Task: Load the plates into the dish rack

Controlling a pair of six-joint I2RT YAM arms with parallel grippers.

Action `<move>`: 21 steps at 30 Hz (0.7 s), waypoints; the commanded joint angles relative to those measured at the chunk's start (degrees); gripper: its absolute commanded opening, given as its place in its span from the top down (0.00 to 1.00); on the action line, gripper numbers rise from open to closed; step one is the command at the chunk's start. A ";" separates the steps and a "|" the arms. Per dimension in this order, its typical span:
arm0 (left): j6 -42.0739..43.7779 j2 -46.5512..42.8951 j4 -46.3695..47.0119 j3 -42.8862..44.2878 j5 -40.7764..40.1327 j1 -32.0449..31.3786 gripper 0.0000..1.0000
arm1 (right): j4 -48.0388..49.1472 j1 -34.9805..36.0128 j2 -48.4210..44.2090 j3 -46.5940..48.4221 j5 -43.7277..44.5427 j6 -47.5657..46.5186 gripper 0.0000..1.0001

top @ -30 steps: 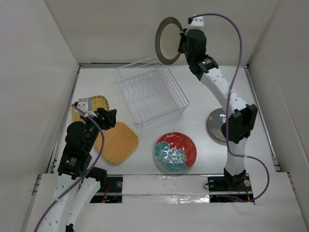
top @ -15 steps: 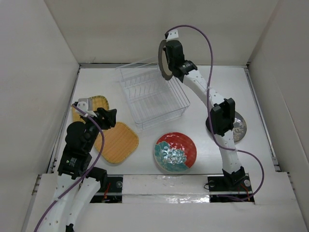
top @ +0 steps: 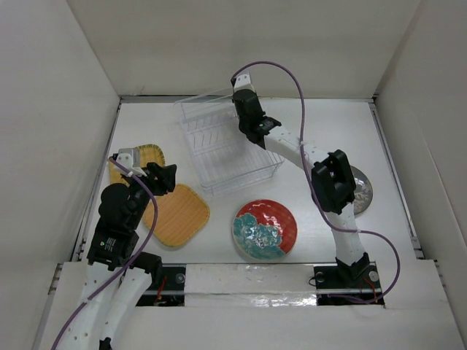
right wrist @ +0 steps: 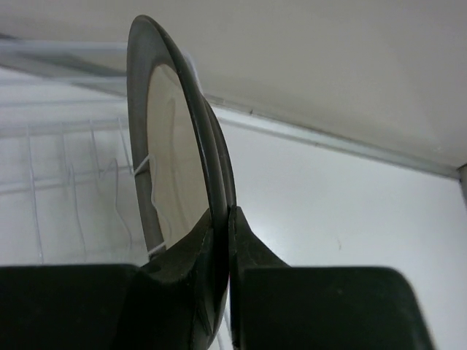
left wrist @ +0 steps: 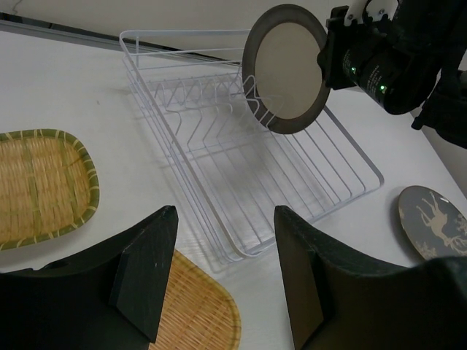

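Observation:
My right gripper (top: 242, 104) is shut on the rim of the dark-rimmed plate with a beige centre (left wrist: 288, 69), holding it upright on edge over the far part of the clear dish rack (top: 228, 148). In the right wrist view the plate (right wrist: 171, 146) stands between my fingertips (right wrist: 222, 215), its lower edge among the wire dividers (right wrist: 69, 182). My left gripper (top: 166, 179) is open and empty above the two woven plates (top: 177, 215) (top: 148, 155). The floral plate (top: 265, 229) and the deer plate (top: 362, 191) lie flat on the table.
White walls close in the table on the left, right and back. The rack (left wrist: 241, 160) sits at an angle at the middle back. The right arm's forearm stretches over the rack's right side and partly covers the deer plate (left wrist: 430, 219).
My right arm has carried the dark-rimmed plate left and down, from high above the rack's far right corner to the rack's dividers. The left arm has not moved.

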 commanded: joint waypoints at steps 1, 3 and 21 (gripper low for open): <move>0.76 0.33 3.12 0.35 0.61 0.41 0.47 | 3.95 0.43 -2.12 -1.49 2.16 4.03 0.82; 0.76 0.41 3.20 0.35 0.52 0.41 0.47 | 2.45 0.43 -2.12 -0.78 1.29 5.96 0.78; 0.41 0.33 2.59 0.35 0.52 0.41 0.85 | 4.99 -3.09 -49.20 -45.48 -29.55 32.13 1.00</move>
